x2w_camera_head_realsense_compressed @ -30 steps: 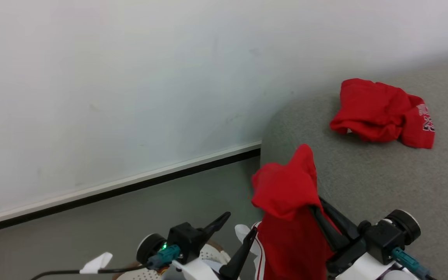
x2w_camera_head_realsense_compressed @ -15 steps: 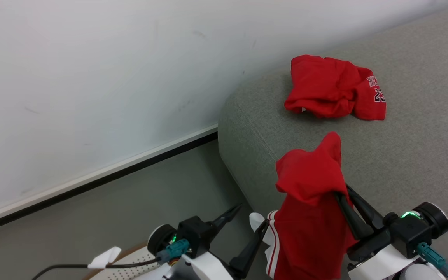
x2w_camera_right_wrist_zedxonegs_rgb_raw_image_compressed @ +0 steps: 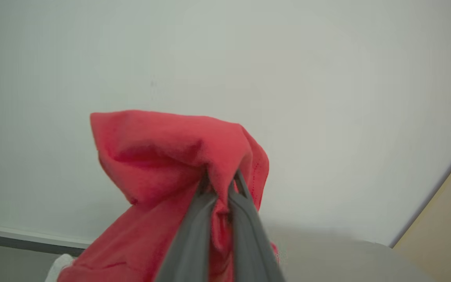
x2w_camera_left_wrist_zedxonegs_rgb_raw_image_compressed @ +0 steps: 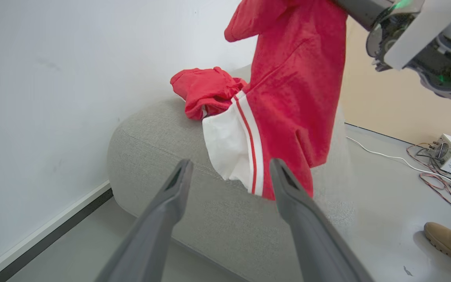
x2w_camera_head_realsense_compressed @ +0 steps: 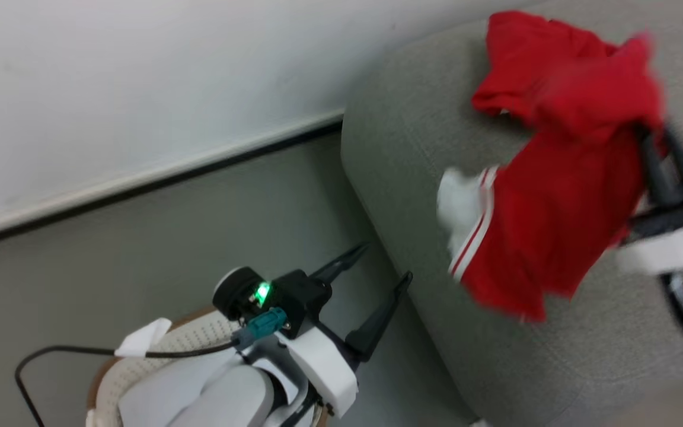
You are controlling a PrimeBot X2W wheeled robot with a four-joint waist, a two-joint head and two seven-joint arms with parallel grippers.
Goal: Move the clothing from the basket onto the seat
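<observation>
Swung farther over the seat (x2w_camera_head_realsense_compressed: 412, 148), shorts (x2w_camera_head_realsense_compressed: 555, 219) hang clamped in the right gripper (x2w_camera_right_wrist_zedxonegs_rgb_raw_image_compressed: 219, 184), left gripper (x2w_camera_head_realsense_compressed: 386, 261) spread; lower before releasing.

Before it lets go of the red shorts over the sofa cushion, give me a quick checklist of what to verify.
1. Right gripper shut on the shorts: ok.
2. Shorts hanging over the seat: ok.
3. Jersey lying on the seat, beyond the shorts: ok.
4. Left gripper open, empty, apart from the shorts: ok.
5. Basket emptied: cannot tell, its inside is hidden.
</observation>
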